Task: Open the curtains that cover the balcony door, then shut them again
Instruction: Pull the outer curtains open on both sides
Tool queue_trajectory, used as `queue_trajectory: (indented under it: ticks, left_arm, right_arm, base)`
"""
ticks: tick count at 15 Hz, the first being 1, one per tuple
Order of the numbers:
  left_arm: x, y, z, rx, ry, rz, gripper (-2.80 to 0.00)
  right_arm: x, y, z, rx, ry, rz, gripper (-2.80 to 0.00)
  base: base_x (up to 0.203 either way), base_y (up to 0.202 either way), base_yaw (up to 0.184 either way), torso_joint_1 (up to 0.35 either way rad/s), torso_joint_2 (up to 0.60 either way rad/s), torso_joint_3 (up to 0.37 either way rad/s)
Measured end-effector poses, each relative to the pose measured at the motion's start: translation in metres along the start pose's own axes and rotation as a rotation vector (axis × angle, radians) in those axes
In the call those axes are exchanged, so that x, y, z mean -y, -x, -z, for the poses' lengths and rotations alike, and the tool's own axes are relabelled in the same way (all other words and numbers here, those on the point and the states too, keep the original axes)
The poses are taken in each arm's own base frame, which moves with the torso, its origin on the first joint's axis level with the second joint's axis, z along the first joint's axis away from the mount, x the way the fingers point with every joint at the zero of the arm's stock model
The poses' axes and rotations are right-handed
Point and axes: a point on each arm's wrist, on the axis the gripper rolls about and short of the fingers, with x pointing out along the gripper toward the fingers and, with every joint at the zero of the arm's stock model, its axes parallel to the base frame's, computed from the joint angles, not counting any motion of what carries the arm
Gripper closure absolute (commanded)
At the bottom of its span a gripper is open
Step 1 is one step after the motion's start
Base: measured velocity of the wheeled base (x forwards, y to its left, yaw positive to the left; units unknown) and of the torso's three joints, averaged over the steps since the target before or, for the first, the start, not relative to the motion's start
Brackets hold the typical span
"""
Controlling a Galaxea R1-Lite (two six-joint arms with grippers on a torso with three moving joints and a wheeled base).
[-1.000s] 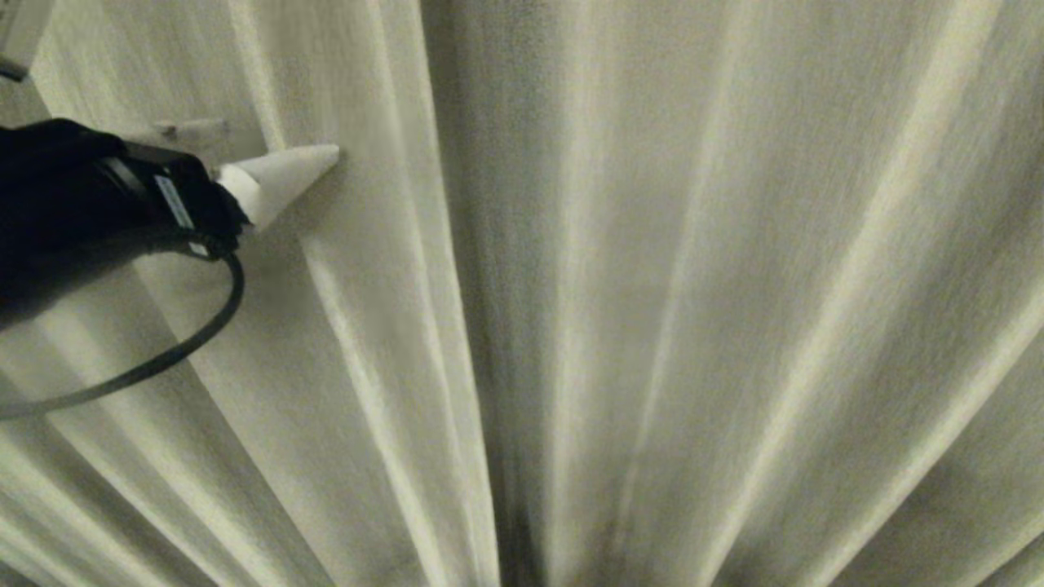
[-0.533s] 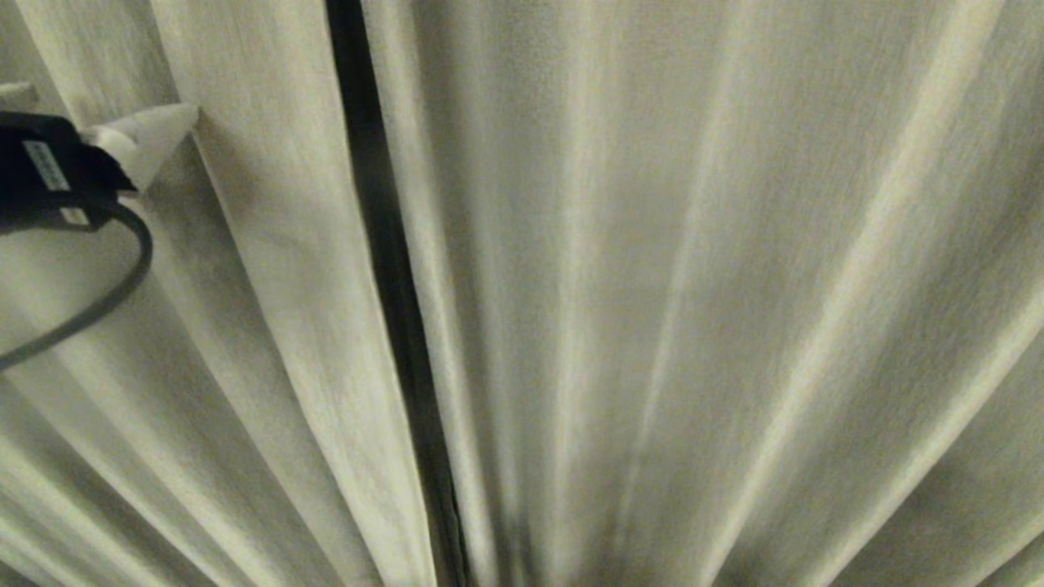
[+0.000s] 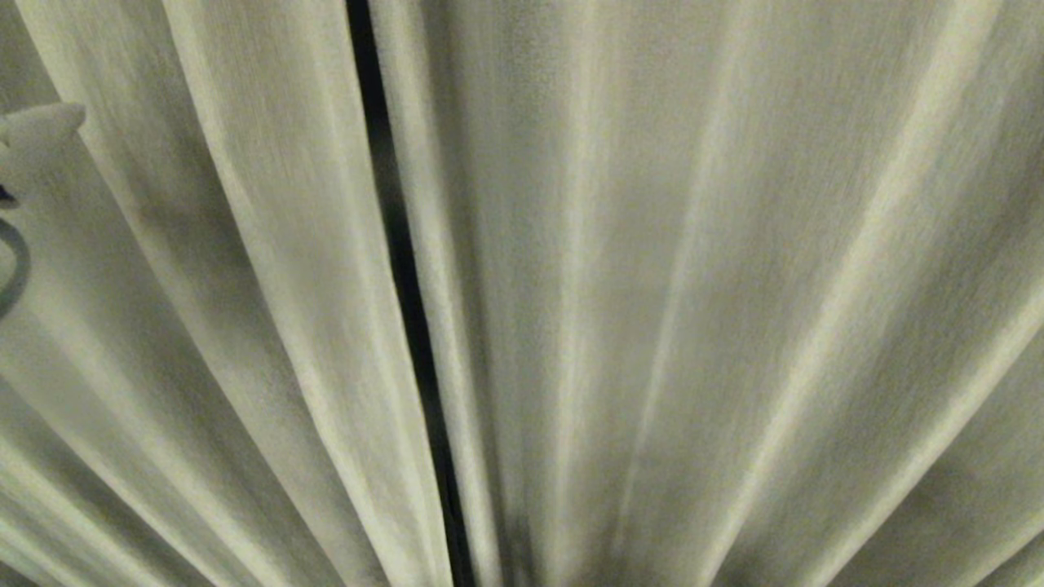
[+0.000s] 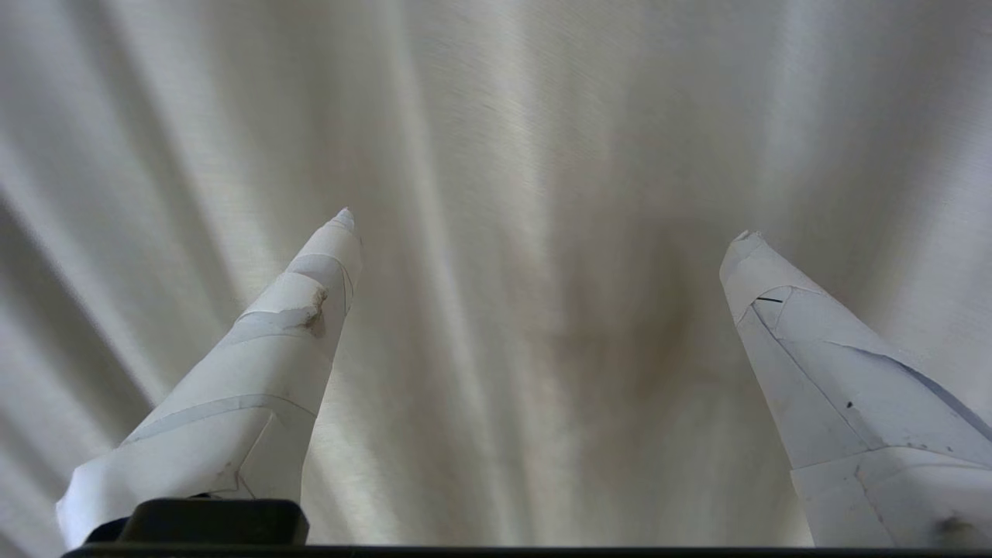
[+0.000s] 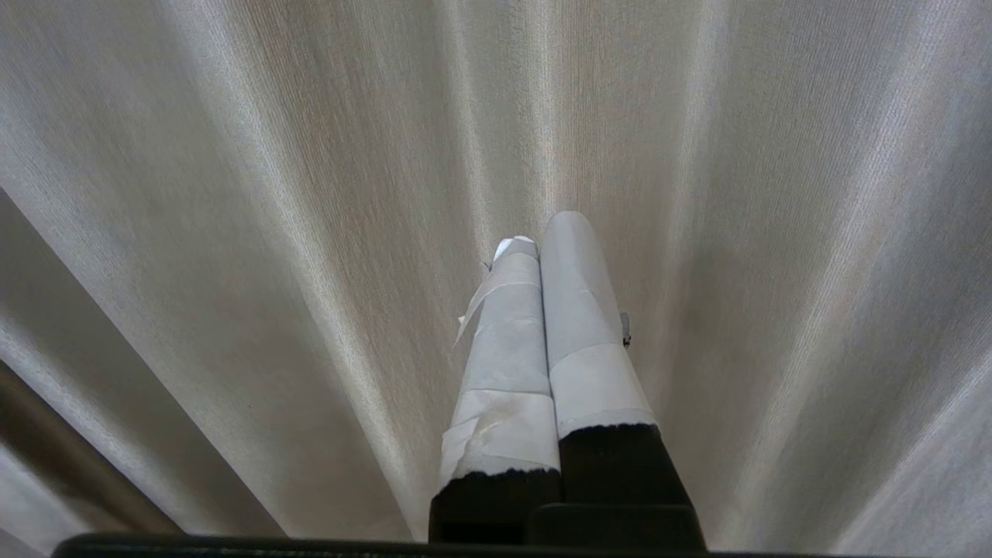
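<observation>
The cream pleated curtains [image 3: 652,285] fill the head view as two panels. A thin dark slit [image 3: 404,277] runs between them; otherwise the balcony door is hidden behind them. My left gripper [image 4: 542,225] is open, with nothing between its white taped fingers, and faces the left panel's folds [image 4: 496,155] without touching them. In the head view only one left fingertip [image 3: 41,129] shows at the far left edge, beside a bit of black cable [image 3: 12,277]. My right gripper [image 5: 542,232] is shut and empty, pointing at the curtain [image 5: 310,194].
A brown band [image 5: 54,449] shows past the fabric's edge in the right wrist view. Fabric folds surround both grippers in the wrist views.
The left gripper has pulled away to the left, almost out of the head view. A dark gap opened between the two panels, then narrowed a little as the left panel swung back.
</observation>
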Motion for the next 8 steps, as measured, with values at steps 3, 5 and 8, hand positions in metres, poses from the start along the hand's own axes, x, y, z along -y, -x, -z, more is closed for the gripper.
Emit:
queue_trajectory:
  ticks: [3,5,8]
  left_arm:
    - [-0.0077,0.0007,-0.0054,0.018,0.010,-0.049,-2.80]
    - [-0.0096,0.0002,-0.0063,0.022,0.018,-0.061,-2.80]
    - [-0.0084,-0.0089,-0.0068,0.017,0.039,-0.078,-2.80]
  right_arm:
    - [0.0000,0.0000,0.0000,0.000,0.000,0.000,0.00]
    - [0.0000,0.0000,0.0000,0.000,0.000,0.000,0.00]
    - [0.0000,0.0000,0.0000,0.000,0.000,0.000,0.00]
  base:
    - [0.000,0.000,0.000,0.000,0.00,0.000]
    - [0.000,0.000,0.000,0.000,0.00,0.000]
    - [0.000,0.000,0.000,0.000,0.00,0.000]
